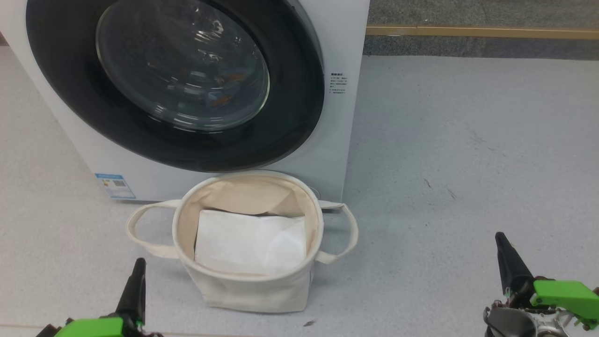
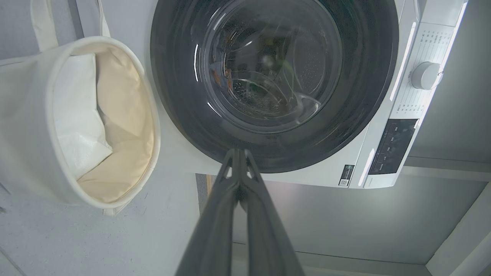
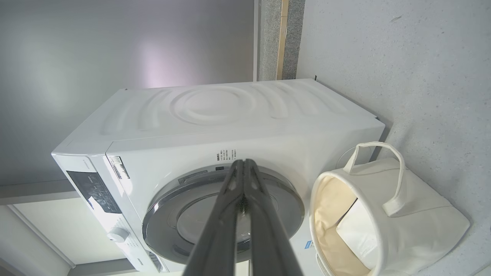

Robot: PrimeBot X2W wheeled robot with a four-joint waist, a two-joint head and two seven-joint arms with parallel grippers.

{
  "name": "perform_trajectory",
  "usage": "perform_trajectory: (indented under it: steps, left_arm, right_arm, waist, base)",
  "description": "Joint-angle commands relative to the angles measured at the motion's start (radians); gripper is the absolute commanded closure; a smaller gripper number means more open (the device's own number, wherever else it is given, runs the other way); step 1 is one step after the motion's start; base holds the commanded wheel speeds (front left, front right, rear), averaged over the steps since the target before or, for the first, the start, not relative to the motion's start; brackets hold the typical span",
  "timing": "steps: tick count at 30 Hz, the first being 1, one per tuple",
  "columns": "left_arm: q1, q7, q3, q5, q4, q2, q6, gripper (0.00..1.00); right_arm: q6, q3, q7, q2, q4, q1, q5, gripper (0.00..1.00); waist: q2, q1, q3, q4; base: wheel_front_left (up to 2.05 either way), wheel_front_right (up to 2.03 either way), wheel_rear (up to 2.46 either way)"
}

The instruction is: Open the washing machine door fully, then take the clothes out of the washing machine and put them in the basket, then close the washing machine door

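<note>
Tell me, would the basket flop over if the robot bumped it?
It would probably squash or slide, not stay stiff: the basket is soft canvas with a wrinkled wall. It likely feels light, with a thin white sheet inside. Its loop handles droop, so it may sag when lifted.

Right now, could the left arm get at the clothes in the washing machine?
Probably not yet. The washing machine door is shut, and the clothes lie behind its glass. The left gripper hangs low beside the basket, its fingers together, apart from the door. The door must open first.
</note>
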Motion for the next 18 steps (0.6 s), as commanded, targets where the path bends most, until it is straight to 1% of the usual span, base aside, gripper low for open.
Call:
perform_trajectory:
  steps: [1,18]
  left_arm:
    - [-0.044,0.008,0.031,0.003,-0.028,0.005,-0.007,1.00]
    - [-0.044,0.008,0.031,0.003,-0.028,0.005,-0.007,1.00]
  right_arm:
    - [0.000,0.020,0.007,-0.006,-0.031,-0.015,-0.003,1.00]
    - [0.000,0.020,0.007,-0.006,-0.031,-0.015,-0.003,1.00]
  waist:
    - [-0.0001,0.0000,0.000,0.000]
    - [-0.0001,0.0000,0.000,0.000]
  base:
    - [0.00,0.00,0.00]
    - [0.00,0.00,0.00]
